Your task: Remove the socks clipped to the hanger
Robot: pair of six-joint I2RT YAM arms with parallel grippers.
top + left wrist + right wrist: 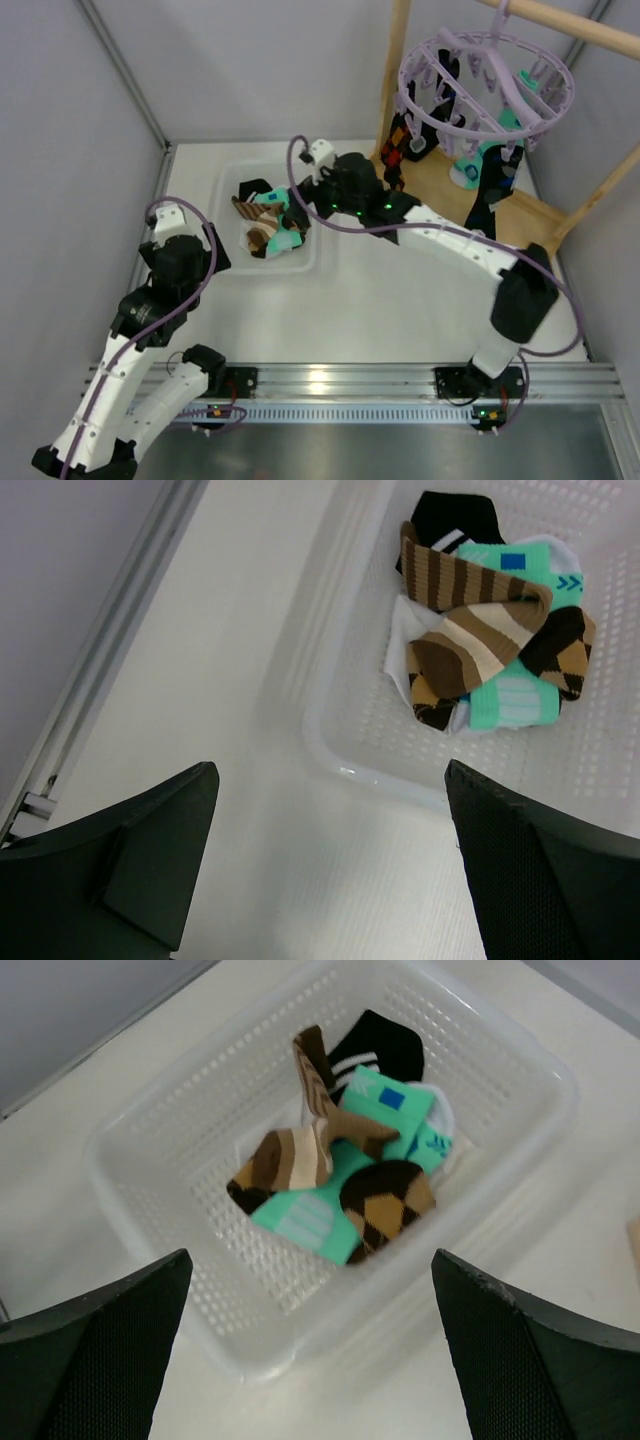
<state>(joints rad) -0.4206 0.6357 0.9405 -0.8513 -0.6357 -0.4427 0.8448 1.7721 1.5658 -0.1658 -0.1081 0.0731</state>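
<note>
Top external: socks [493, 187] hang lengthwise downward from hanger [511, 76].

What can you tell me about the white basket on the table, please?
The basket is a shallow rectangular tub of translucent white plastic, with rounded corners, a smooth rim, and walls and floor perforated with small holes. It sits upright and flat on the white table. A loose pile of socks lies in its middle. The open right gripper hovers above it without touching.
</note>
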